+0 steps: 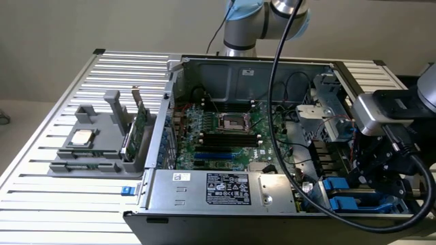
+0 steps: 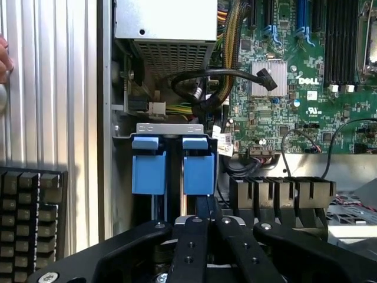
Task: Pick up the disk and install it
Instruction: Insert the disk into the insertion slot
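Note:
My gripper [image 2: 203, 205] is shut, and its black fingertips meet at the near edge of one blue carrier [image 2: 198, 171]. That carrier stands edge-on in the drive bay beside a second blue carrier [image 2: 148, 170]. The disk's metal body is hidden down in the bay, so I cannot tell whether the fingers pinch the carrier or only touch it. In the exterior view the gripper [image 1: 368, 191] hangs over the blue carriers [image 1: 358, 204] at the near corner of the open computer case [image 1: 204, 191], on the exterior view's right.
Black cables [image 2: 200, 88] and the power supply [image 2: 168, 26] sit just beyond the bay, with the green motherboard [image 1: 225, 138] further in. A grey fixture [image 1: 95, 148] on the slatted table holds a processor chip [image 1: 81, 137] and a green card [image 1: 140, 125]. A keyboard [image 2: 29, 212] and a hand [image 2: 3, 59] are beside the case.

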Robot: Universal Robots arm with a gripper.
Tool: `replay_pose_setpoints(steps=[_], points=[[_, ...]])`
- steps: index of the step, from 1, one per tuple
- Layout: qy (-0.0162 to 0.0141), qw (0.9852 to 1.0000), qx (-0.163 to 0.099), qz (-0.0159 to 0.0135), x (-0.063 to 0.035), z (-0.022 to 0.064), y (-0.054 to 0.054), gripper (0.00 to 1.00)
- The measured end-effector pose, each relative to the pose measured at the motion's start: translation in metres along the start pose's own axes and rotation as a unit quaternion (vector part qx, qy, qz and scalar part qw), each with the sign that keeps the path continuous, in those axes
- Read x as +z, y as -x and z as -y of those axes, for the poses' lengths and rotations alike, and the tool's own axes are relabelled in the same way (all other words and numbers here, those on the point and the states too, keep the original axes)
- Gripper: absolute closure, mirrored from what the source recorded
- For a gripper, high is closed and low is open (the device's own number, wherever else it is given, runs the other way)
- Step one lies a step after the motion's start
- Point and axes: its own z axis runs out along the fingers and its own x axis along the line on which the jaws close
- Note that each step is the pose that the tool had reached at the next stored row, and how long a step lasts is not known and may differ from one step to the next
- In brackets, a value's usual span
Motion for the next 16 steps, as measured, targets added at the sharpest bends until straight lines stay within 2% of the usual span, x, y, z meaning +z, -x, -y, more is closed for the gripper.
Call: replay_pose_setpoints(steps=[3,5,16], points=[[0.0000,1.0000,0.000,0.0012,-0.0057,-0.0002,0.000,0.89],[0.0002,1.0000,0.000,-0.0003,-0.0144,-0.0010,0.000,0.89],[0.0001,1.0000,0.000,-0.0003,-0.0616,-0.0049,0.002,0.89]])
